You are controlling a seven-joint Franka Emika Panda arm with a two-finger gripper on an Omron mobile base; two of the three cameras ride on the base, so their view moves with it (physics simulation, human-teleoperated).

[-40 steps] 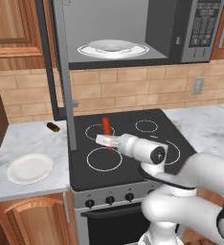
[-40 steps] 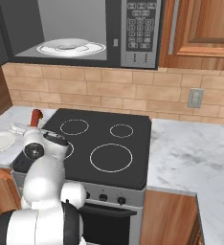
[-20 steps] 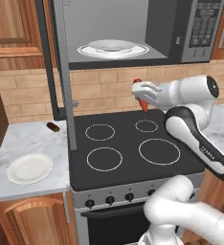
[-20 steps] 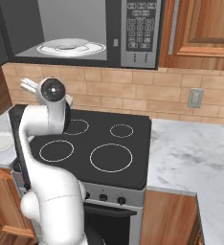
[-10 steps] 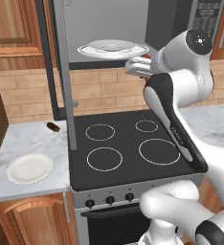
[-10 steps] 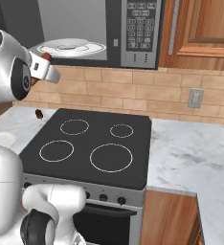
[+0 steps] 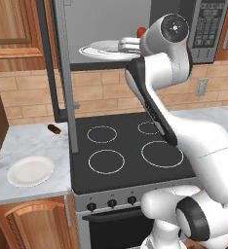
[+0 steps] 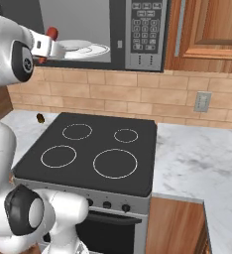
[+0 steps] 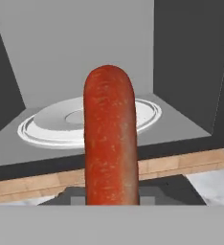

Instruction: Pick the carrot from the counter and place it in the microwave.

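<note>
On the marble worktop point(image 7: 30, 143) at the far left, a white plate point(image 7: 30, 170) lies at 7 o'clock from a small brown stub point(image 7: 53, 128) near the wall. The black stove point(image 7: 130, 151) sits to their right. Above it, the microwave point(image 7: 135, 29) stands open with its glass turntable point(image 9: 61, 124) bare. The end effector point(image 8: 48, 47), clamped on the carrot point(image 9: 109, 143), hovers at the oven's mouth, carrot tip pointing up.

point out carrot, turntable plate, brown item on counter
carrot point(image 9: 109, 143), hand view, middle of its body
turntable plate point(image 9: 42, 129), hand view, left rim
brown item point(image 7: 53, 128), left base view, its center
</note>
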